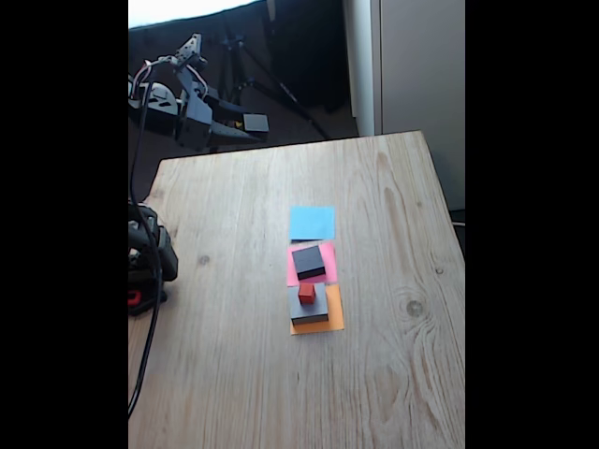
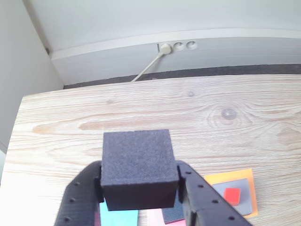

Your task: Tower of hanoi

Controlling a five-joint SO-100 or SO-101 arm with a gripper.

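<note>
Between pincer (image 2: 139, 188) fingers, black cube (image 2: 137, 167) clamped

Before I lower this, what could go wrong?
1. The black cube held in the end effector hides part of the blue square in the wrist view, so placing it there would be half blind.
2. The squares sit close together. Drifting sideways could knock the red cube off the grey block.

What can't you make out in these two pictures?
1. Wrist view: the gripper's fingertips, hidden behind the small black cube it clamps.
2. Wrist view: most of the medium black block, covered by a finger and the held cube.
3. Fixed view: the dark machinery, cut off by the left border.
</note>
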